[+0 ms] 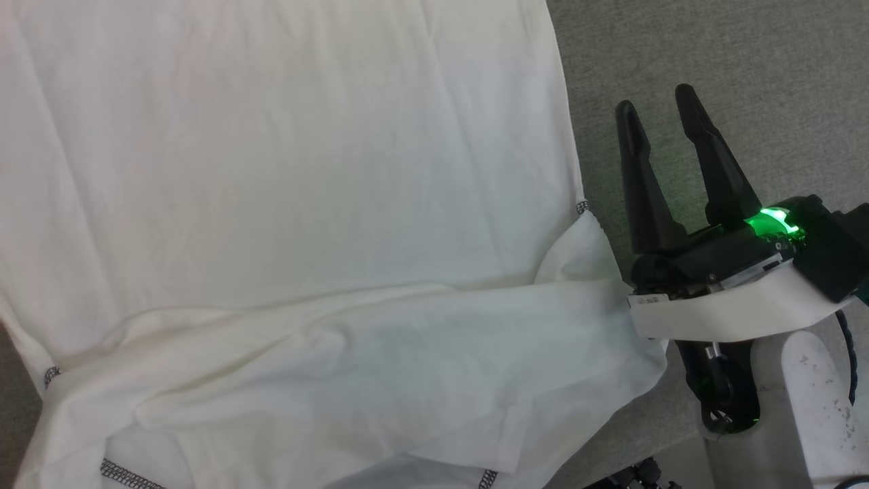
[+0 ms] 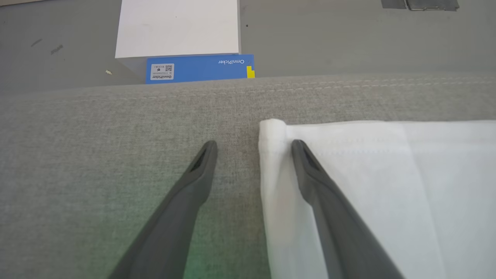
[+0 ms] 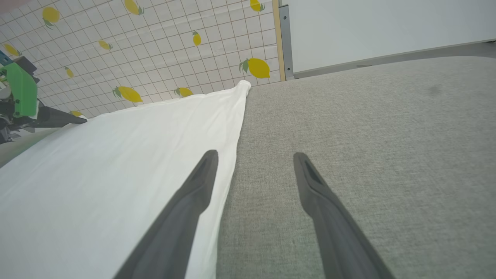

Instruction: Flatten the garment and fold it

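Note:
The white garment [image 1: 271, 170] lies spread on a grey cloth surface [image 1: 713, 54], with a sleeve folded across its near part and dark stitching at the hems. My right gripper [image 1: 654, 100] hovers open just beside the garment's right edge. In the right wrist view that gripper [image 3: 255, 155] has its left finger over the garment [image 3: 116, 162] edge and nothing between the fingers. My left gripper [image 2: 254, 145] is open too, straddling a rolled corner of the garment [image 2: 387, 186]. It appears again as the left gripper [image 3: 58, 116] at the far side of the shirt.
Beyond the surface's edge stands a rigid white box [image 2: 178, 31] with a blue labelled side, on a grey floor. A lemon-patterned tiled wall [image 3: 155, 46] and a white panel [image 3: 387, 27] rise behind. Bare grey cloth stretches right of the garment.

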Available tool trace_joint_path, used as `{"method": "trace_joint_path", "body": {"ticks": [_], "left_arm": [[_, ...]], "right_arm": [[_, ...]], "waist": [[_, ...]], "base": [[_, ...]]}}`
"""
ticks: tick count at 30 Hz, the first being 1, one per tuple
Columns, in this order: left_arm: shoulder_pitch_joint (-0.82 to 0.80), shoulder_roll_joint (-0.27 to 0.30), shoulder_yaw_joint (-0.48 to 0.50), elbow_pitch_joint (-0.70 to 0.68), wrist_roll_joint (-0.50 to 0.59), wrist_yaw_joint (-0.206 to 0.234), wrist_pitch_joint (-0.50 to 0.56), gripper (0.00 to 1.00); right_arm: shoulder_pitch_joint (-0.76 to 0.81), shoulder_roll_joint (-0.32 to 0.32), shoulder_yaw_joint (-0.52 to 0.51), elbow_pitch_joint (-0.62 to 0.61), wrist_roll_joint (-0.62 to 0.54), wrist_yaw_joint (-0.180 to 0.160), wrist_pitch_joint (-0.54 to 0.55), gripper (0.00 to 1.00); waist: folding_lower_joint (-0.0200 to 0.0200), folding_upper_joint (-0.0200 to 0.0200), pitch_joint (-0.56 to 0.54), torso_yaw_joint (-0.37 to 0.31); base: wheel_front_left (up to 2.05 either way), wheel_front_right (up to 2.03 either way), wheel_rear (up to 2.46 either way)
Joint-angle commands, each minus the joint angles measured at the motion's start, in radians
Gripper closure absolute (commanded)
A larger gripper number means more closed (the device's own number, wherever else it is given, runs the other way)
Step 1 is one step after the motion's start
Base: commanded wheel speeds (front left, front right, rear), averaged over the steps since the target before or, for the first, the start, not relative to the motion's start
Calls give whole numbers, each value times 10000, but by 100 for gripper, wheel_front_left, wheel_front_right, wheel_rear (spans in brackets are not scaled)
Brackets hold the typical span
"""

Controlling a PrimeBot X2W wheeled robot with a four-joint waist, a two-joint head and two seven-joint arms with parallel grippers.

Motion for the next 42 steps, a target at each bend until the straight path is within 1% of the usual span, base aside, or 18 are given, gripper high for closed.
{"method": "trace_joint_path", "body": {"ticks": [1,2,3,4,9,12,14,17,18,22,24,27,29,33,36,41,42], "left_arm": [[157,65,-109,91,161,71,197,0],[177,101,-131,28,191,78,221,40],[190,139,-150,-54,212,64,205,74],[195,162,-169,-132,220,34,155,100],[155,111,-279,-272,203,-121,-196,100],[82,8,-424,-218,178,-246,-354,100],[27,-117,-521,-179,111,-358,-481,100],[-82,-344,-652,-105,-5,-511,-701,100],[-138,-436,-701,-78,-46,-562,-784,100],[-316,-856,-853,31,-245,-676,-1041,100],[-448,-1033,-988,40,-301,-779,-1108,100],[-671,-1198,-1263,20,-269,-1025,-1284,100],[-814,-1272,-1419,31,-235,-1182,-1427,100],[-1005,-1412,-1656,87,-223,-1432,-1664,100],[-1092,-1522,-1806,141,-251,-1605,-1819,100],[-1090,-1661,-1934,281,-307,-1692,-2018,100],[-1089,-1665,-1946,311,-315,-1707,-2050,100]], "right_arm": [[-175,31,33,14,28,-13,-78,0],[-181,31,35,8,25,-13,-81,0],[-199,31,36,1,5,-13,-76,0],[-227,31,33,-12,-16,-13,-65,0],[-840,31,63,-168,-352,-13,202,0],[-2104,31,-79,-112,-799,-13,861,0],[-3096,31,-217,177,-758,-13,1463,0],[-4674,31,-403,1123,-926,-13,2779,0],[-5312,31,-515,1578,-817,-13,3287,0],[-7409,31,-1132,3490,-715,-13,4736,0],[-8269,31,-1391,4439,-921,-13,5299,0],[-9267,31,-1741,5715,-1529,-13,5981,0],[-9778,31,-2058,6407,-1755,-13,6365,0],[-10504,31,-2577,7402,-2528,-13,7153,0],[-10853,31,-2904,7878,-2788,-13,7749,0],[-11145,31,-3061,8220,-3461,-13,8851,0],[-11163,31,-3036,8228,-3567,-13,9035,25]], "waist": [[-1,0,33,-27],[-1,0,45,-29],[-1,0,64,-33],[-1,0,87,-32],[-1,0,167,67],[-1,0,193,229],[-1,0,209,390],[-1,0,243,688],[-1,0,269,816],[-1,0,386,1320],[-1,0,494,1597],[-1,0,673,2000],[-1,0,795,2208],[-1,0,966,2524],[-1,0,1027,2690],[-1,0,1058,2774],[-1,0,1055,2772]], "base": [[0,0,0],[0,0,0],[0,0,0],[0,0,0],[0,0,0],[0,0,0],[0,0,0],[0,0,0],[0,0,0],[0,0,0],[0,0,0],[0,0,0],[0,0,0],[0,0,0],[0,0,0],[0,0,0],[0,0,0]]}}
